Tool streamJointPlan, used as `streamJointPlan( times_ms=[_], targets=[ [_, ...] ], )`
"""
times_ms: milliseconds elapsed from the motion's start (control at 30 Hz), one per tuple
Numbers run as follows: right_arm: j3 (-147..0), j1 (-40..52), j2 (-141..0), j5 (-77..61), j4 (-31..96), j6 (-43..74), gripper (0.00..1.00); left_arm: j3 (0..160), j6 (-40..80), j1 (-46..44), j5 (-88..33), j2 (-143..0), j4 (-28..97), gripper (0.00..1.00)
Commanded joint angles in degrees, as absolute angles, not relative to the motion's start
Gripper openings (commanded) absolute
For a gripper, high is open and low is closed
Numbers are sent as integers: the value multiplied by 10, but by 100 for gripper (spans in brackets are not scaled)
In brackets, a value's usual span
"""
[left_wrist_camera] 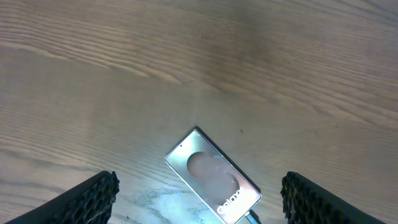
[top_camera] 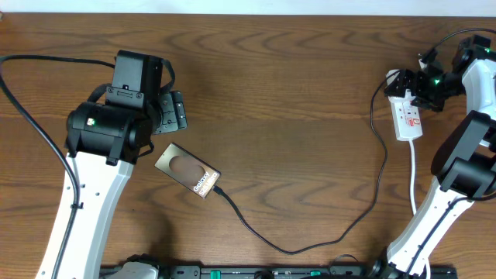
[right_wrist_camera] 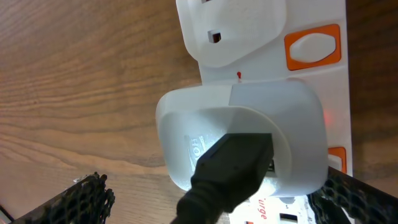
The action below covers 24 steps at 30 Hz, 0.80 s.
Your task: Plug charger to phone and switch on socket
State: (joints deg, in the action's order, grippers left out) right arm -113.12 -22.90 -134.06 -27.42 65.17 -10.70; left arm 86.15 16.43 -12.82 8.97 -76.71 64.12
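Mid-table, left of centre, the bronze-brown phone (top_camera: 188, 170) lies flat and askew on the wood, its lettered end pointing toward the near right. The charger (top_camera: 310, 246) meets it at that short edge, plug tip touching the phone's end; whether it is fully seated I cannot tell. From there the thin black cable sags toward the table's near edge. It then climbs the right side to the socket (top_camera: 408, 116), a white strip lying at the far right. A white adapter (right_wrist_camera: 249, 124) sits on the strip's far end with the cable's black connector (right_wrist_camera: 233, 168) pushed into it. An orange switch (right_wrist_camera: 313, 46) shows along the strip's edge. My right gripper (top_camera: 422, 81) hangs over that end, jaws spread wide, one finger (right_wrist_camera: 87, 199) on each side of the adapter, pinching nothing. My left gripper (top_camera: 172, 112) hovers just beyond the phone, jaws likewise spread and empty. The phone shows between its fingers (left_wrist_camera: 93, 199) in the wrist view. Brown wood-grain table (top_camera: 279, 77) lies beneath everything.
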Motion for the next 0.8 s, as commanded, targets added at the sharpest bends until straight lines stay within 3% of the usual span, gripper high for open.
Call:
streamJointPlan(
  times_ms=[0,500,767],
  targets=[
    [-1113,-212,-1353,-298,656,-96,99,868,157,-130,97,-768,642,86],
    [-1286,-251,-1353,-62,833,23,99,868,157,-130,97,-768,642,86],
    [-1422,-246,-1352,-51,955,32,98,868,157,-130,97,-768,642,86]
  ],
)
